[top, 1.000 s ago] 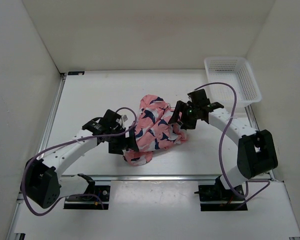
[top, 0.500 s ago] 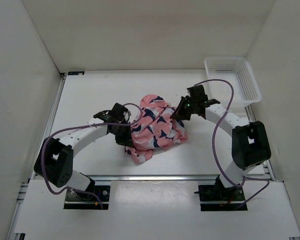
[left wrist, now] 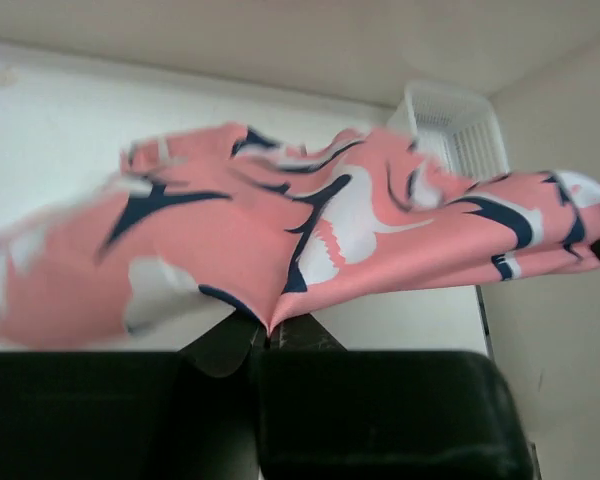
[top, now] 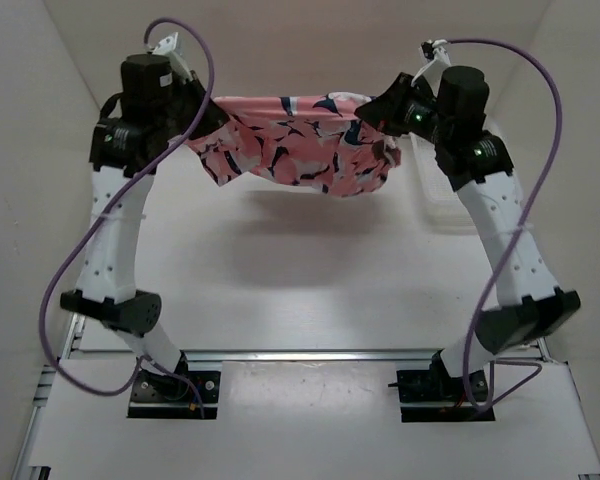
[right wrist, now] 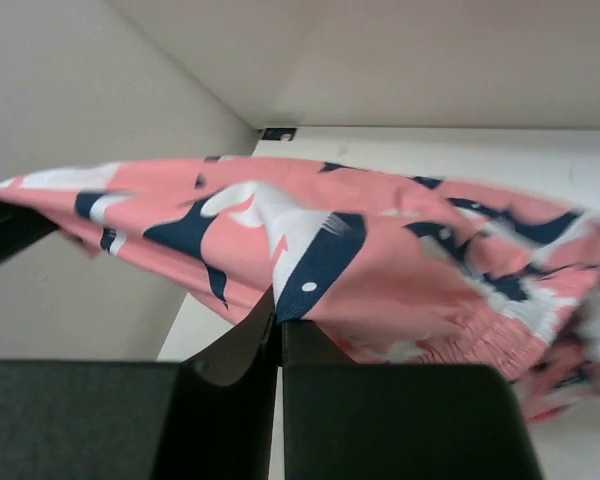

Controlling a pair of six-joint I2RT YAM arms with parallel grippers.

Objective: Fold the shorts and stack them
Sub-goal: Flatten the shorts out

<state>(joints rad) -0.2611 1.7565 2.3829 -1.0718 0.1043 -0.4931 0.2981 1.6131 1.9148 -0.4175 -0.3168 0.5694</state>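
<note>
The left gripper (left wrist: 267,338) is closed tight on one edge of the shorts (top: 292,148), its two black fingers meeting with only a pinch of pink cloth between them. The right gripper (right wrist: 278,328) is closed the same way on the opposite edge. Both arms are raised high, so the shorts hang in the air between the two grippers, stretched sideways in a sagging band well above the table (top: 310,290), and the left wrist view shows the white mesh basket (left wrist: 450,125) beyond the cloth, by the far corner.
</note>
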